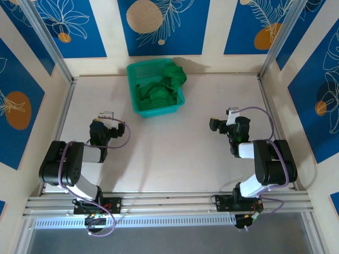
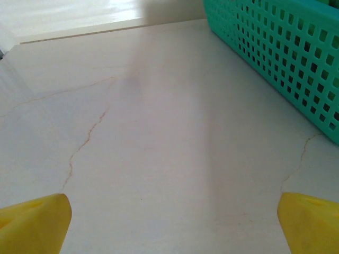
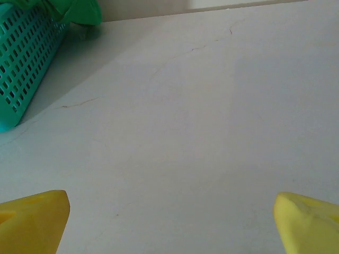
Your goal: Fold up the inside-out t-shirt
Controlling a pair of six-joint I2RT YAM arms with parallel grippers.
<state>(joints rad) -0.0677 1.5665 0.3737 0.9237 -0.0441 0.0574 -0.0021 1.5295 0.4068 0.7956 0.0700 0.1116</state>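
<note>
Left claw (image 1: 105, 116) is spread wide w/ nothing between its yellow fingertips (image 2: 33, 222), just bare pale surface (image 1: 175, 159) below. Right claw (image 1: 222, 120) is the same: jaws fully apart, empty, low over the surface.

The inside-out t-shirt (image 1: 161, 88) lies crumpled in a teal mesh basket (image 1: 159, 111), ahead of both claws toward the far side. From the left claw it's ahead and to the right, well apart; in the left wrist view the basket's wall runs along the upper right. From the right claw it's ahead and to the left, also well apart; in the right wrist view a bit of green cloth hangs over the basket's far corner, top left. Shirt is bunched, w/ one lump riding over the rim on the side nearer the right claw. Both claws are clear of shirt and basket.
</note>
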